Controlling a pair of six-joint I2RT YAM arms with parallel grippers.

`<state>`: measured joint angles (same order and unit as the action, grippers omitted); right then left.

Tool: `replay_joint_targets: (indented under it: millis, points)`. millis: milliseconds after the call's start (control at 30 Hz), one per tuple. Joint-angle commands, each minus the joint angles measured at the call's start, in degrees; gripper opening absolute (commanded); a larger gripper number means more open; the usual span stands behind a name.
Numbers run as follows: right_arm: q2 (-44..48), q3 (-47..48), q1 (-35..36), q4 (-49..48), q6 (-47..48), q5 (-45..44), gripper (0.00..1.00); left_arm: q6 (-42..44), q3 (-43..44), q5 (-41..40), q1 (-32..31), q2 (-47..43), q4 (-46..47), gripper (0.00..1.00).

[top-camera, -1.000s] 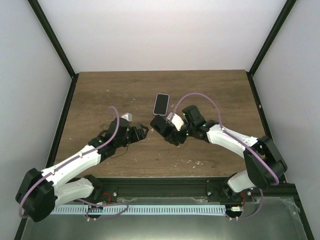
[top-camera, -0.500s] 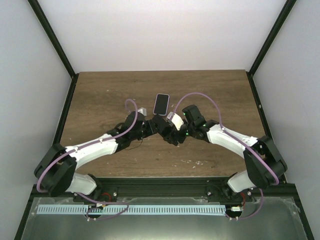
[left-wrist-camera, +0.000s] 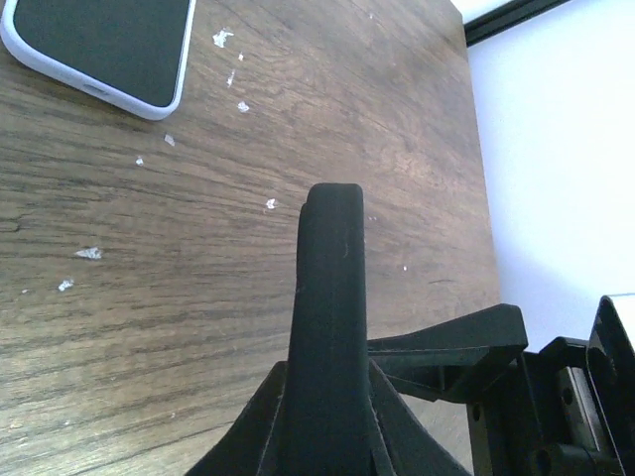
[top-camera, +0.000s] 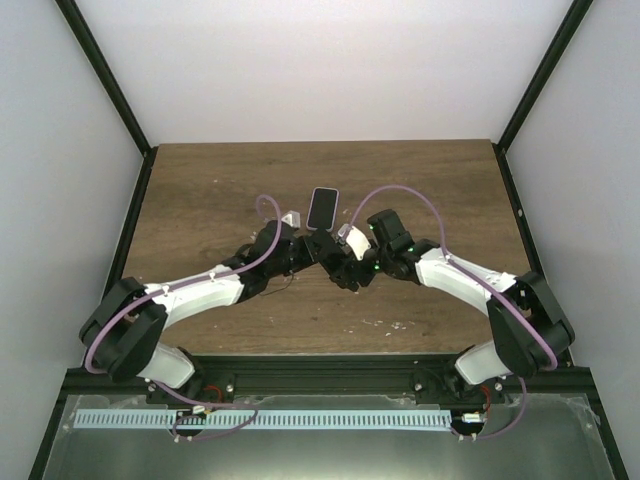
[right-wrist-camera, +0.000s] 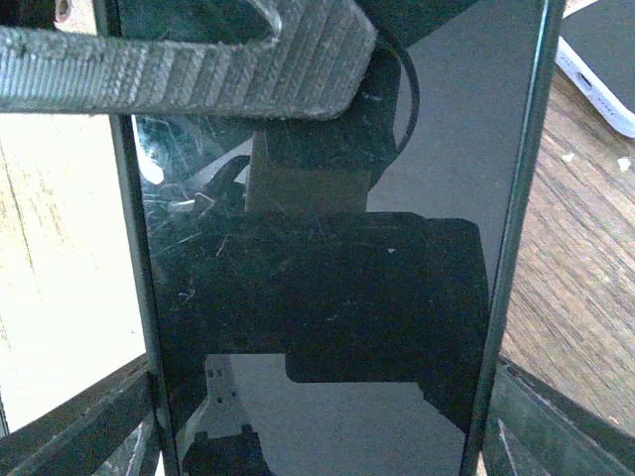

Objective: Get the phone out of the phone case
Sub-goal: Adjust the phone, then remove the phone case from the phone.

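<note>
A second phone [top-camera: 322, 207] lies flat on the table past both grippers, outside the phone case [left-wrist-camera: 94, 87]; its pale rim frames its dark screen [left-wrist-camera: 99, 35]. It also shows at the upper right of the right wrist view. My right gripper [top-camera: 335, 258] is shut across the width of the phone in its black phone [right-wrist-camera: 437, 149] case, held above the table. My left gripper [top-camera: 305, 248] meets it from the left. One of its ridged fingers [right-wrist-camera: 198, 69] lies across that slab's far end, and its jaws look pressed together.
The brown wooden table [top-camera: 210, 190] has black frame posts at its side edges and white walls around it. Small pale flecks [left-wrist-camera: 223, 40] dot the wood near the bare phone. The right gripper's black body [left-wrist-camera: 556, 397] sits close beside my left gripper [left-wrist-camera: 332, 213].
The left arm swung right and forward from the table's left half to the right gripper, and its jaws closed from open onto the held black slab. The right arm stayed still.
</note>
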<state>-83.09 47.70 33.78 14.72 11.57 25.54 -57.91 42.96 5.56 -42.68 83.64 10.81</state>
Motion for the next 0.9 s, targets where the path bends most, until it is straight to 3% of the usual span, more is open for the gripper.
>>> replay_joint_targets:
  millis: [0,167,267,400,633,867]
  points:
    - [1.5,0.8,0.9,-4.5,0.8,0.2,0.72,-0.6,1.3,0.7,-0.5,-0.6,2.0,0.01]
    - [4.1,1.8,0.4,-1.6,1.2,2.7,0.99,9.4,2.9,1.3,2.0,-7.5,-7.7,0.00]
    - [7.0,4.0,-2.7,3.7,2.0,10.4,1.00,17.0,3.8,6.5,6.2,-12.4,-13.2,0.00]
    - [9.3,8.6,-5.5,13.5,4.2,20.4,1.00,30.0,4.3,21.1,9.9,-18.4,-16.6,0.00]
    - [13.2,8.7,-5.6,20.4,6.0,35.7,0.85,34.7,-1.5,42.3,9.8,-26.3,-5.7,0.00]
    - [13.4,6.1,-4.6,18.9,7.3,39.1,0.64,36.5,-3.0,47.2,9.8,-30.6,-5.0,0.00]
